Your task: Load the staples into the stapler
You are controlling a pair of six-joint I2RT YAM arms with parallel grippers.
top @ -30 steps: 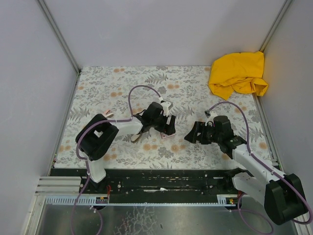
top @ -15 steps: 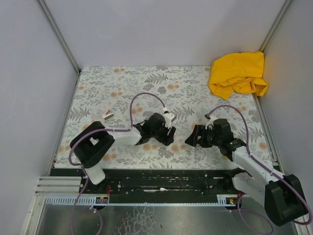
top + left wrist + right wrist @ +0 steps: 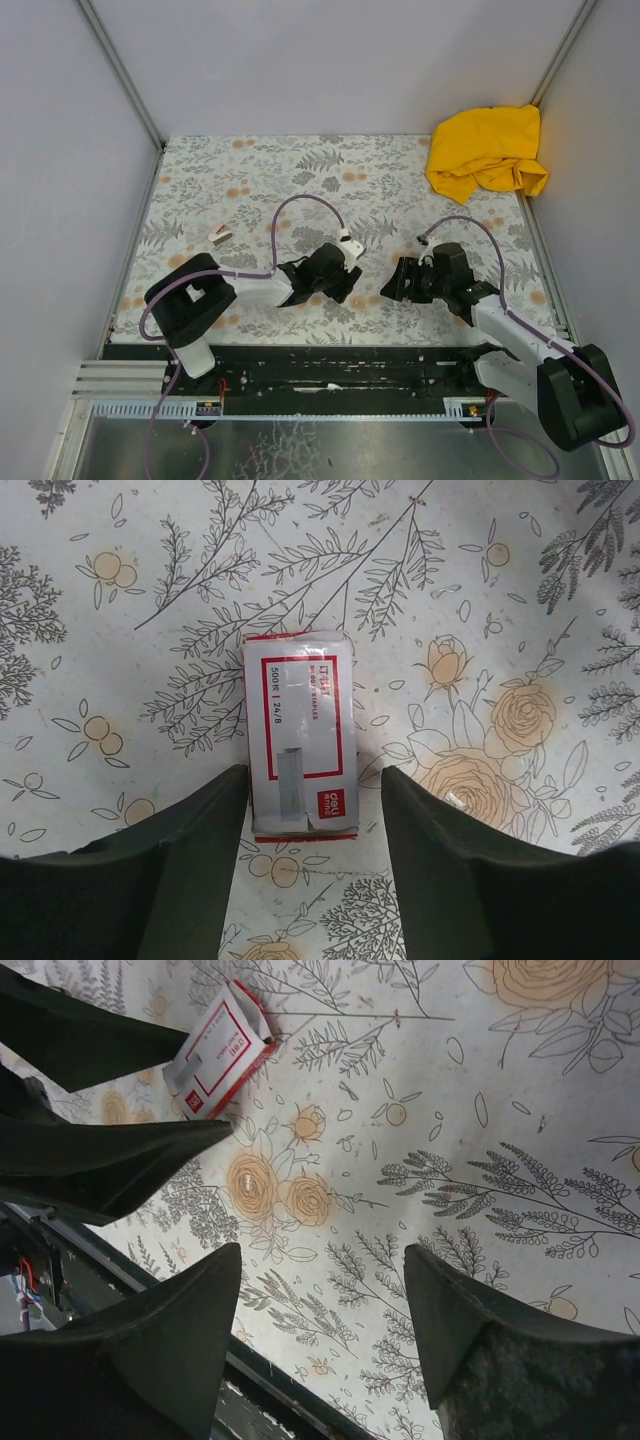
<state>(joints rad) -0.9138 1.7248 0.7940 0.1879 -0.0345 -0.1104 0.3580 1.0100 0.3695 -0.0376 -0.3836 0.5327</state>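
A small white box with red print (image 3: 300, 735) lies flat on the floral table cover. My left gripper (image 3: 312, 771) is open and straddles the box's near end; its left finger (image 3: 200, 830) is almost at the box's edge, and the right finger stands off by a small gap. The staples themselves are hidden. In the top view the left gripper (image 3: 345, 285) covers the box. The cream stapler (image 3: 220, 236) lies far off to the left. My right gripper (image 3: 320, 1300) is open over bare cover, and the box (image 3: 220, 1050) shows beyond it. It sits just right of the left gripper (image 3: 393, 282).
A crumpled yellow cloth (image 3: 487, 150) lies in the back right corner. The black rail (image 3: 320, 355) of the table's near edge runs just on the near side of both grippers. Grey walls enclose the table on three sides.
My left gripper has shifted slightly toward the near edge, come down over the box and narrowed its jaws. The right gripper has barely shifted and closed a little.
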